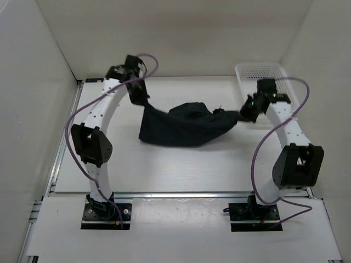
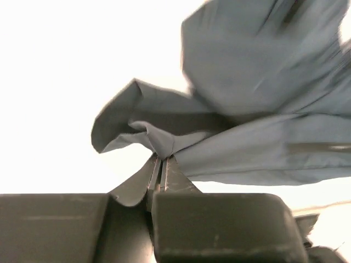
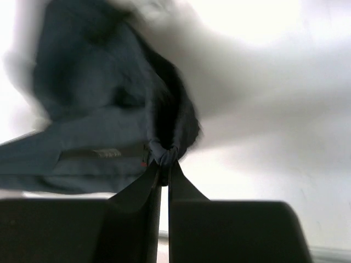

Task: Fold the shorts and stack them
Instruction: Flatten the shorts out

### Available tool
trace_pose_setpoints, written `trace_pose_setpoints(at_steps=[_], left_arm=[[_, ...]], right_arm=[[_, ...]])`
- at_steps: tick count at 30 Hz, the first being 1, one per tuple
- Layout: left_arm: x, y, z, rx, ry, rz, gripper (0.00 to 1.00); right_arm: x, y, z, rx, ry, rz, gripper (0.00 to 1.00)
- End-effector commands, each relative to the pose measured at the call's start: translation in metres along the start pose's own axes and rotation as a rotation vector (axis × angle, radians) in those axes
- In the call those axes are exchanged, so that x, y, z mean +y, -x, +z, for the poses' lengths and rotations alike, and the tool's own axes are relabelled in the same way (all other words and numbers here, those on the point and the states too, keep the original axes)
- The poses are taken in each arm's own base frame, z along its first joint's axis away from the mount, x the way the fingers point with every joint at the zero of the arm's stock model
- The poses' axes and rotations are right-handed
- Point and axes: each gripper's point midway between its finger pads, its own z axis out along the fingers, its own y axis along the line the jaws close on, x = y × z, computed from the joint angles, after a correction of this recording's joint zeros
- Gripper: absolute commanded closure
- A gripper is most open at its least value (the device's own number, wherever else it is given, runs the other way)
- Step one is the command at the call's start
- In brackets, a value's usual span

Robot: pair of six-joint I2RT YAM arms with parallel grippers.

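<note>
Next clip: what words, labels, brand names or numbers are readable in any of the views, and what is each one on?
No text can be read in any view.
Small pale tag on the shorts: its print is too blurred to read.
Nothing else shows any lettering or numbers.

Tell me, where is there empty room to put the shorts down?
The widest bare table lies in front of the shorts, toward the near edge. A thinner strip runs behind them, from the left claw to the basket. The right back corner is crowded: basket and right claw.
</note>
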Motion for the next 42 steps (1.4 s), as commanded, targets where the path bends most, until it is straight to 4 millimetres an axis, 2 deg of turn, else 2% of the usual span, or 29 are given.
trace_pose_setpoints(at_steps=[1,2,3,5,6,7,8,10,12,13,14,15,16,17,18,19,20,22,23,24,25,26,27,31,34,37,38,40,42], left_arm=[[0.015,0.067,-0.063,-0.178,-0.046,-0.023,0.9],[0.022,0.088,-0.083,-0.242,-0.069,-0.054,0.9],[0.009,0.117,-0.119,-0.372,-0.174,-0.06,0.9],[0.024,0.139,-0.163,-0.495,-0.237,-0.122,0.9],[0.023,0.148,-0.187,-0.566,-0.266,-0.144,0.9],[0.023,0.16,-0.206,-0.646,-0.283,-0.154,0.9],[0.017,0.158,-0.24,-0.727,-0.32,-0.144,0.9],[0.025,0.157,-0.259,-0.781,-0.329,-0.161,0.9],[0.023,0.143,-0.284,-0.823,-0.346,-0.15,0.9],[0.028,0.134,-0.268,-0.778,-0.328,-0.162,0.9],[0.031,0.125,-0.261,-0.751,-0.317,-0.168,0.9],[0.034,0.105,-0.272,-0.758,-0.319,-0.167,0.9],[0.045,0.09,-0.231,-0.667,-0.282,-0.189,0.9],[0.046,0.074,-0.217,-0.63,-0.28,-0.2,0.9],[0.049,0.054,-0.223,-0.646,-0.29,-0.205,0.9],[0.061,0.024,-0.174,-0.524,-0.255,-0.256,0.9],[0.064,0.011,-0.159,-0.506,-0.246,-0.27,0.9],[0.073,-0.03,-0.134,-0.442,-0.223,-0.304,0.9],[0.091,-0.064,-0.089,-0.333,-0.163,-0.364,0.82],[0.099,-0.083,-0.073,-0.289,-0.133,-0.391,0.71],[0.105,-0.098,-0.061,-0.262,-0.121,-0.413,0.55],[0.115,-0.122,-0.038,-0.187,-0.082,-0.441,0.25],[0.116,-0.124,-0.035,-0.184,-0.08,-0.442,0.16],[0.12,-0.117,-0.036,-0.184,-0.046,-0.438,0.12],[0.121,-0.115,-0.034,-0.163,-0.02,-0.443,0.17],[0.127,-0.133,-0.012,-0.06,0.026,-0.495,0.14],[0.129,-0.141,-0.001,-0.005,0.041,-0.502,0.11],[0.128,-0.143,0.016,0.026,0.03,-0.506,0.06],[0.127,-0.15,0.037,0.093,0.046,-0.504,0.01]], right_arm=[[0.071,0.088,-0.036,-0.177,0.152,-0.063,1.0],[0.086,0.103,-0.05,-0.204,0.182,-0.075,1.0],[0.119,0.135,-0.09,-0.316,0.264,-0.103,1.0],[0.149,0.159,-0.119,-0.392,0.353,-0.11,1.0],[0.169,0.168,-0.152,-0.458,0.425,-0.138,1.0],[0.176,0.172,-0.163,-0.481,0.456,-0.14,1.0],[0.183,0.175,-0.171,-0.503,0.484,-0.146,1.0],[0.19,0.162,-0.196,-0.538,0.528,-0.175,1.0],[0.182,0.151,-0.198,-0.561,0.494,-0.205,1.0],[0.181,0.137,-0.215,-0.592,0.503,-0.224,1.0],[0.167,0.12,-0.186,-0.524,0.466,-0.219,1.0],[0.156,0.111,-0.179,-0.516,0.44,-0.218,1.0],[0.148,0.096,-0.188,-0.537,0.437,-0.221,1.0],[0.123,0.07,-0.148,-0.441,0.371,-0.196,1.0],[0.109,0.058,-0.137,-0.426,0.349,-0.187,1.0],[0.102,0.034,-0.141,-0.423,0.355,-0.202,1.0],[0.07,0.002,-0.101,-0.323,0.286,-0.18,1.0],[0.04,-0.032,-0.09,-0.313,0.246,-0.137,0.98],[0.026,-0.051,-0.08,-0.28,0.223,-0.118,0.75],[0.0,-0.078,-0.054,-0.211,0.175,-0.087,0.59],[-0.009,-0.094,-0.055,-0.2,0.184,-0.064,0.47],[-0.021,-0.104,-0.049,-0.18,0.152,-0.035,0.35],[-0.034,-0.116,-0.043,-0.162,0.12,-0.009,0.21],[-0.046,-0.124,-0.044,-0.14,0.059,0.061,0.19],[-0.045,-0.128,-0.034,-0.069,0.034,0.096,0.22],[-0.044,-0.153,-0.008,0.097,0.08,0.187,0.22],[-0.034,-0.153,0.001,0.115,0.138,0.222,0.23],[-0.03,-0.168,0.011,0.184,0.2,0.279,0.26],[-0.027,-0.163,0.017,0.172,0.212,0.298,0.26]])
